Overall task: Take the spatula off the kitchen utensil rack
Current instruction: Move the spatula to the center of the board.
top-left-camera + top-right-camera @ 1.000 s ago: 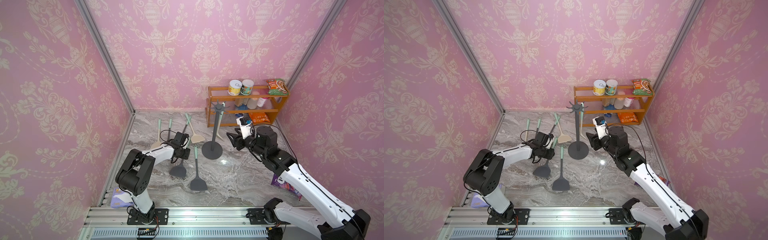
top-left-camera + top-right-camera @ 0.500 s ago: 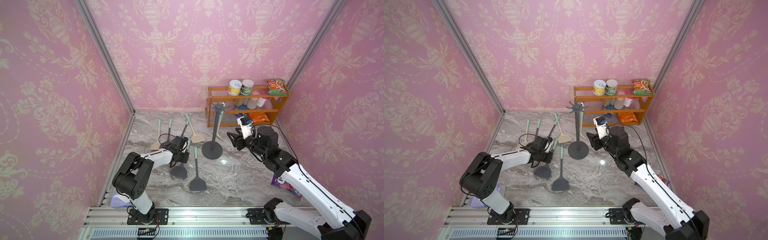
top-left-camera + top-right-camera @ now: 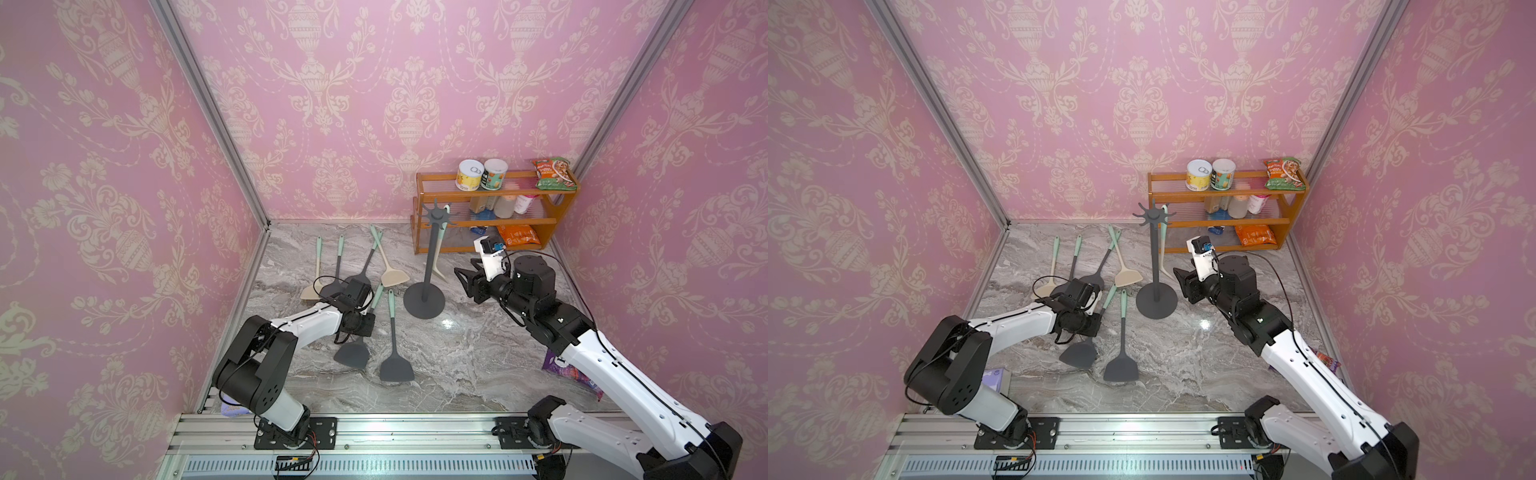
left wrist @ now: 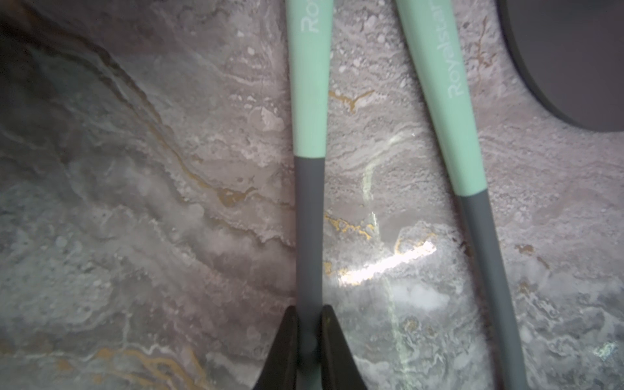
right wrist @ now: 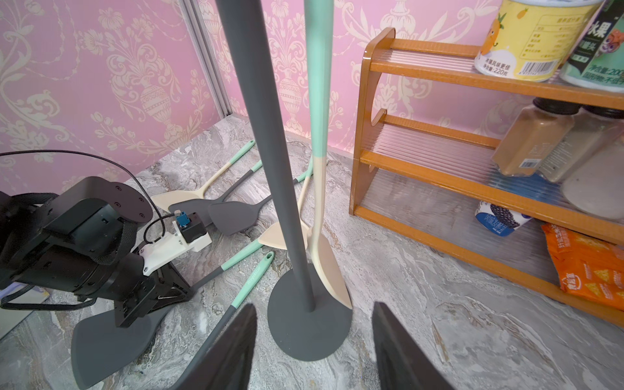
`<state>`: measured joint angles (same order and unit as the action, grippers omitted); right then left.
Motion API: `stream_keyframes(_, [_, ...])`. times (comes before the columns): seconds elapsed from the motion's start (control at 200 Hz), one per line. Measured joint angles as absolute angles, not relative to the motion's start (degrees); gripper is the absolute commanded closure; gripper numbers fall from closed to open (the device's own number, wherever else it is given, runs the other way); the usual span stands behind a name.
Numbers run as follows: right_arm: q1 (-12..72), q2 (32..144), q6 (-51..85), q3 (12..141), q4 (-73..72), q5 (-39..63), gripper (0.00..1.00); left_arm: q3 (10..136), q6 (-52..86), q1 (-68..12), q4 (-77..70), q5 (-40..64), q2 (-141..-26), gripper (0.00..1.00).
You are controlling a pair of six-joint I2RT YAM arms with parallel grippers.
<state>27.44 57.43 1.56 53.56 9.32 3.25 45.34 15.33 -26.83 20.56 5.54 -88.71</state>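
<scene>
The kitchen utensil rack (image 3: pixel 424 305) is a dark grey pole on a round base, standing mid-table in both top views (image 3: pixel 1156 305). One spatula (image 5: pixel 319 101) with a mint handle and a beige head hangs from its crown beside the pole. My right gripper (image 5: pixel 314 305) is open and empty, high and just right of the rack (image 3: pixel 463 278), apart from it. My left gripper (image 4: pixel 310 324) is shut on the thin neck of a dark grey spatula (image 3: pixel 352 355) that lies flat on the table left of the rack.
Several more spatulas lie on the marble left of the rack, one grey (image 3: pixel 397 370) beside the held one, one beige (image 3: pixel 392 276) near the base. An orange wooden shelf (image 3: pixel 417 232) with cans, bottles and snack bags stands behind the rack. A purple packet (image 3: pixel 569 370) lies under the right arm.
The left gripper's fingers have closed onto the grey spatula's neck, and the left arm has settled slightly nearer the front. The right arm has hardly moved.
</scene>
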Motion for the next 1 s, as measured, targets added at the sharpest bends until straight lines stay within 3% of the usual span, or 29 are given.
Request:
stream_keyframes(0.4, [26.8,57.8,1.5,52.8,6.2,5.5,0.42,40.4,23.3,-27.6,28.6,3.6,-75.7,0.86])
stream_keyframes(1.0, [26.0,61.0,1.5,53.1,5.0,8.2,0.41,37.1,31.0,-27.9,27.0,0.3,-79.2,0.89])
